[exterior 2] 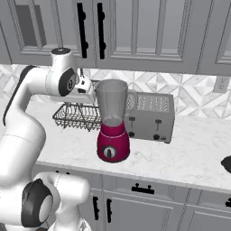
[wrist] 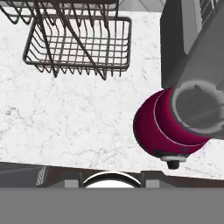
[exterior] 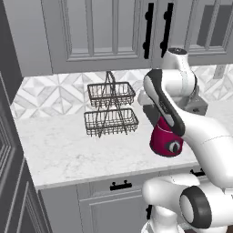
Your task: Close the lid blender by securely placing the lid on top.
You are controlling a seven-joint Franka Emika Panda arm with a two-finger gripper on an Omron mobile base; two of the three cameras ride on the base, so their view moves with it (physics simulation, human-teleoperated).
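the tall clear greyish blender jar on its rounded glossy magenta base stands mid-frame on the white marbled stone counter, its rim open. just right sits a grey slotted metal toaster; left, a dark two-tier wire basket. whether the gripper's fingers are apart or together, i cannot tell.

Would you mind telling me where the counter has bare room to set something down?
Bare counter lies in front of the wire basket rack, left of the blender. It is crowded where the toaster stands just behind the blender.
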